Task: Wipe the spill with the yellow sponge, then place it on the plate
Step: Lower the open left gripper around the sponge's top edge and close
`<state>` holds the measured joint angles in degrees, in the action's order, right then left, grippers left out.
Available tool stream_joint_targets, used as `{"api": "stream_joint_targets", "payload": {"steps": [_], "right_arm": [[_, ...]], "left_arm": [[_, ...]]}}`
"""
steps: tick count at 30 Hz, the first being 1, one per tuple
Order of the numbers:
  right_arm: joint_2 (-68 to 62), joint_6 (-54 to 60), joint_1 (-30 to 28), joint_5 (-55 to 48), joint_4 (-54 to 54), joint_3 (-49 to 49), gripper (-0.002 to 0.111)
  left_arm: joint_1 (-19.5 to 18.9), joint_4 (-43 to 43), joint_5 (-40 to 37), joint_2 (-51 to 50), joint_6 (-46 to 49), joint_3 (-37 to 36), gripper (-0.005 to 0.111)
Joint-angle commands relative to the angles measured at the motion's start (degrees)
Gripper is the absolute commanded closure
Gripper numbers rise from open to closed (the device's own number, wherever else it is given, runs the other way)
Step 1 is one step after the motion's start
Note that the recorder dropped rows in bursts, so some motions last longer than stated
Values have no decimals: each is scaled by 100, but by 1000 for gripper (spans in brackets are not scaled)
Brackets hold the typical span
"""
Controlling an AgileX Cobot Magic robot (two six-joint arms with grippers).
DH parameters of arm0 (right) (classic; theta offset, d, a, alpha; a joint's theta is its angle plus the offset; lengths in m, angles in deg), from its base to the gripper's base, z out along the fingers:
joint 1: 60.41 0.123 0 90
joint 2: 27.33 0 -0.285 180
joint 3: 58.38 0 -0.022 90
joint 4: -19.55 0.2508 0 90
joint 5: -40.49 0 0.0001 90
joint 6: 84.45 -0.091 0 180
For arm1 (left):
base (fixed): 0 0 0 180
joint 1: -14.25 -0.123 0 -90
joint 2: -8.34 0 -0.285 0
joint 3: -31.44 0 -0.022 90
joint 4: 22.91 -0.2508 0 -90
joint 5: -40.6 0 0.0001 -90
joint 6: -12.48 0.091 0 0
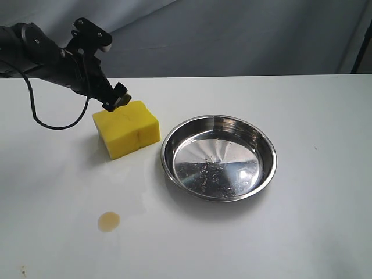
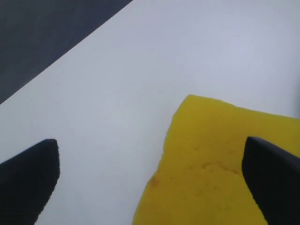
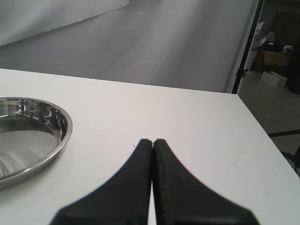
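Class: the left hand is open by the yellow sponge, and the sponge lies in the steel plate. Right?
No. The left hand is open by the yellow sponge, but the sponge lies on the table beside the plate, not in it; the exterior view shows this.

Sponge on table, plate just right of it, spill nearer the camera, apart from both.

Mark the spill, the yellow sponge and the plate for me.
spill (image 1: 108, 221), exterior view, centre of puddle.
yellow sponge (image 1: 131, 119), exterior view, top face.
plate (image 1: 268, 156), exterior view, right-hand wall.
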<state>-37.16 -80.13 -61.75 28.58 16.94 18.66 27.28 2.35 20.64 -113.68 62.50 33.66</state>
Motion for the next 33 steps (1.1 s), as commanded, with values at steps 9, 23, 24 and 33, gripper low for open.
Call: {"api": "stream_joint_targets", "payload": {"steps": [9, 23, 24, 33], "right_arm": [[-14, -4, 15, 44, 42, 17, 108], [-14, -4, 15, 44, 42, 17, 108], [-14, -4, 15, 44, 42, 17, 108], [-14, -4, 15, 44, 42, 17, 108]], "left_arm": [[28, 34, -85, -346, 23, 24, 2], [28, 420, -373, -712, 298, 24, 2], [28, 414, -399, -712, 298, 24, 2], [28, 414, -442, -712, 298, 208, 2]]}}
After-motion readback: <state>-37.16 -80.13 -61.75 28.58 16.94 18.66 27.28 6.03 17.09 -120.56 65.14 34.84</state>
